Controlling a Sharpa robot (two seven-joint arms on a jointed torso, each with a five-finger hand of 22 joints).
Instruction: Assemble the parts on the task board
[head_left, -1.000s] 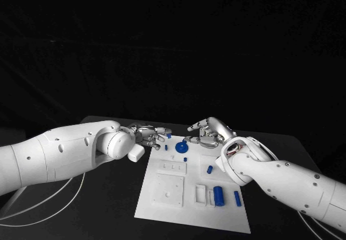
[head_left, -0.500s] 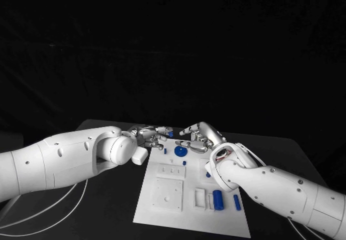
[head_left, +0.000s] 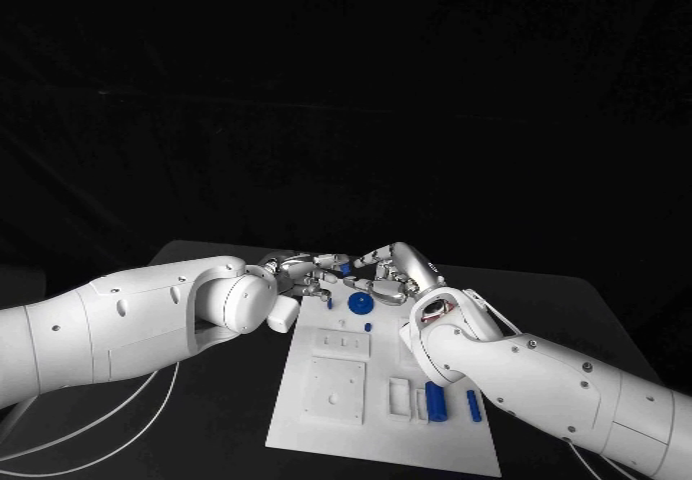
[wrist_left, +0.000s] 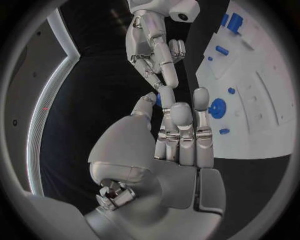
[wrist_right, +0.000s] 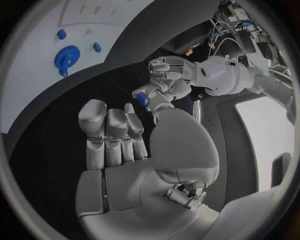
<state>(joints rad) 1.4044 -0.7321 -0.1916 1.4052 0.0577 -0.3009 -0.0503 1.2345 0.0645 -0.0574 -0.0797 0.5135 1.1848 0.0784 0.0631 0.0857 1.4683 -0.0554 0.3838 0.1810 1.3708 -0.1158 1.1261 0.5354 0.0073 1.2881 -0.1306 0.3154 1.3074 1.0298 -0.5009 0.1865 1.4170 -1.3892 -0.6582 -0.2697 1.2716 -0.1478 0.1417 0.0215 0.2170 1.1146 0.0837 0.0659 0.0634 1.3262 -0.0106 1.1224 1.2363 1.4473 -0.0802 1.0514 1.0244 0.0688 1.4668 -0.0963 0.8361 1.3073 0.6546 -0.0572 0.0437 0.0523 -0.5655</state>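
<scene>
Head view, right hand (head_left: 392, 270) nearer left hand (head_left: 303, 275)

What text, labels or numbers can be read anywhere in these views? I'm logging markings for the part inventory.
None can be read.
The task board is plain white, with no printing that shows.
The blue gear and the other blue parts bear no marks.
The left hand and right hand carry no legible label.
</scene>
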